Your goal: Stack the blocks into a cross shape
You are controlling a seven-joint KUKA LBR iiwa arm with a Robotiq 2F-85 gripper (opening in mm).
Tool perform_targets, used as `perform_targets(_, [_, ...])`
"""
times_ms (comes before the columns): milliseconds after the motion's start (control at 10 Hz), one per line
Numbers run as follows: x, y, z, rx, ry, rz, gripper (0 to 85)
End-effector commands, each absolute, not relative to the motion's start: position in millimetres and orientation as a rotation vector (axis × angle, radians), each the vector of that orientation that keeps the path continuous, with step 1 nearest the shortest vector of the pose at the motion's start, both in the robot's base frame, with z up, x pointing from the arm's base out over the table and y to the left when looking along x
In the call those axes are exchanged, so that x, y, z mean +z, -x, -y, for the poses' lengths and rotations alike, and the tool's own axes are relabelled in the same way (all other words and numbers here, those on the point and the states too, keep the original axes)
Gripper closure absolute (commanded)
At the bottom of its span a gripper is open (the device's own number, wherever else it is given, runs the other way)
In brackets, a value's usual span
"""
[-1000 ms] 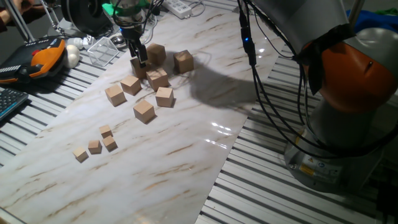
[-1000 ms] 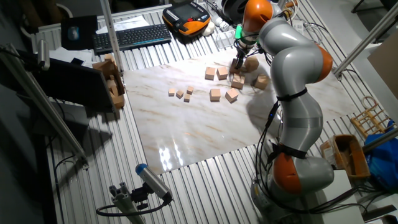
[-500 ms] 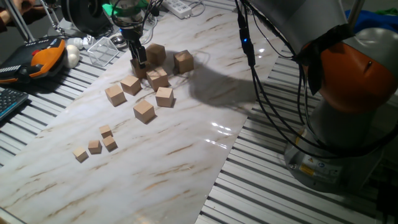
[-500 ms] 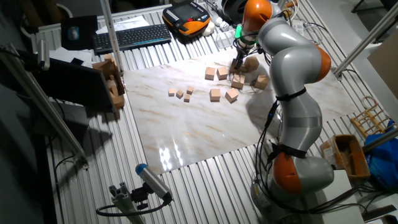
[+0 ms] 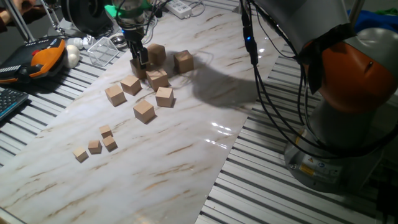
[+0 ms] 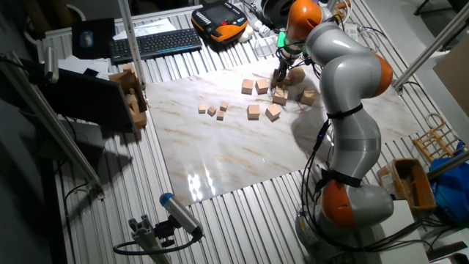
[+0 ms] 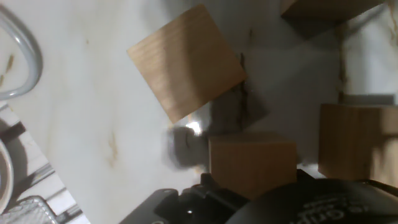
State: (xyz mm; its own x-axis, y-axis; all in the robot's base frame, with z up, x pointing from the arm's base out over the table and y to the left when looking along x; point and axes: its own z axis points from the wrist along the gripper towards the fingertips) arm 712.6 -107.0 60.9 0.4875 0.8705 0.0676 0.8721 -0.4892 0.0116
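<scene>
Several tan wooden blocks lie scattered at the far end of the marble board [image 5: 186, 155]. My gripper [image 5: 138, 61] is lowered onto one block [image 5: 137, 68] in that cluster, with fingers down on either side of it; the block rests on the board. The hand view shows this block [image 7: 252, 163] right against the gripper body. Close neighbours are a block behind [image 5: 155, 52], one to the right [image 5: 157, 79] and a tilted one [image 7: 186, 62]. Further blocks lie apart [image 5: 183, 61], [image 5: 130, 84], [image 5: 115, 94], [image 5: 164, 96], [image 5: 143, 110]. In the other fixed view my gripper [image 6: 279, 76] stands over the same cluster.
Several much smaller tan cubes [image 5: 94, 147] lie near the board's left front. A clear plastic box [image 5: 102, 50], an orange pendant [image 5: 43, 56] and a keyboard [image 5: 9, 102] sit off the board to the left. The arm's cables [image 5: 255, 68] hang on the right.
</scene>
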Motion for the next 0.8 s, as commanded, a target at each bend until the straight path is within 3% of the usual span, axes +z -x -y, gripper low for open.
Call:
perform_targets(0, [61, -712, 107, -0.105, 2.673, 1.59, 85.0])
perform_targets(700, [76, -708, 110, -0.053, 2.49, 1.932, 85.0])
